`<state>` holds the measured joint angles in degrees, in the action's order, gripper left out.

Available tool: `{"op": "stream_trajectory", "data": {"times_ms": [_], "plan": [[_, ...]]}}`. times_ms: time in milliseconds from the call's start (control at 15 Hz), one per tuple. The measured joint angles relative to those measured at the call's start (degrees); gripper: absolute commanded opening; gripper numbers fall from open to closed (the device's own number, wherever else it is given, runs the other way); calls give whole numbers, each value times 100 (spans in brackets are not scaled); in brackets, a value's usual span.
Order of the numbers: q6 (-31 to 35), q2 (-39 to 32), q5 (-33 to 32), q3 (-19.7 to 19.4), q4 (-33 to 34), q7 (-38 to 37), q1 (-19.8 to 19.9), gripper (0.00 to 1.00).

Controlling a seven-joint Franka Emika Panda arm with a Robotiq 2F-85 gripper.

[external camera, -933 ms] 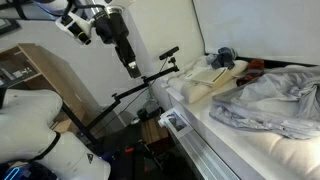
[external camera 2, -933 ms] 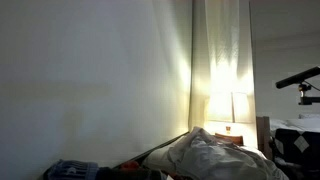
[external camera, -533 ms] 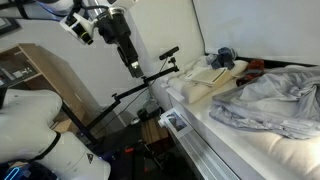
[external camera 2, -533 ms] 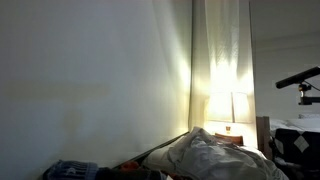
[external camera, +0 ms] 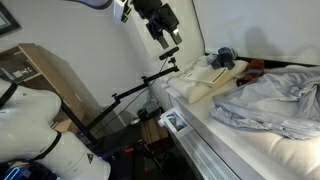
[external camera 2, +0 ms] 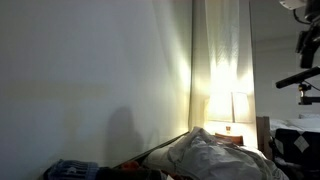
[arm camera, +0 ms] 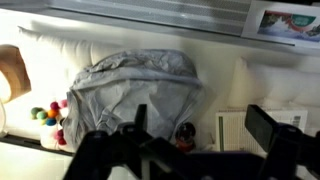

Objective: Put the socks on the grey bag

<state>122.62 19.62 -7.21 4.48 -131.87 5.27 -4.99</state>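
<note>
Here, grey bag (external camera: 272, 100), lengthwise along bed (external camera: 240, 150)

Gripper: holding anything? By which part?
Nothing is held. In the wrist view the gripper is open, the gap between its fingers empty; the grey bag lies beyond it.

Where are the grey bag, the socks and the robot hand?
grey bag (arm camera: 135, 85): wrist view, its crumpled middle.
socks (external camera: 224, 57): an exterior view, bluish bundle's middle.
hand (external camera: 167, 40): an exterior view, between its fingertips.

No legible txt anywhere.
</note>
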Motion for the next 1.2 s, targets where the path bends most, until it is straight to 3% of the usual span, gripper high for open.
{"op": "stream_trajectory", "data": {"times_ms": [333,733,1200], "plan": [[946,-1157,-58,-77,810,-109,163,100],[937,-2516,-275,-195,1677,-349,298,100],[893,-2783,-235,-205,1913,-321,295,100]]}}
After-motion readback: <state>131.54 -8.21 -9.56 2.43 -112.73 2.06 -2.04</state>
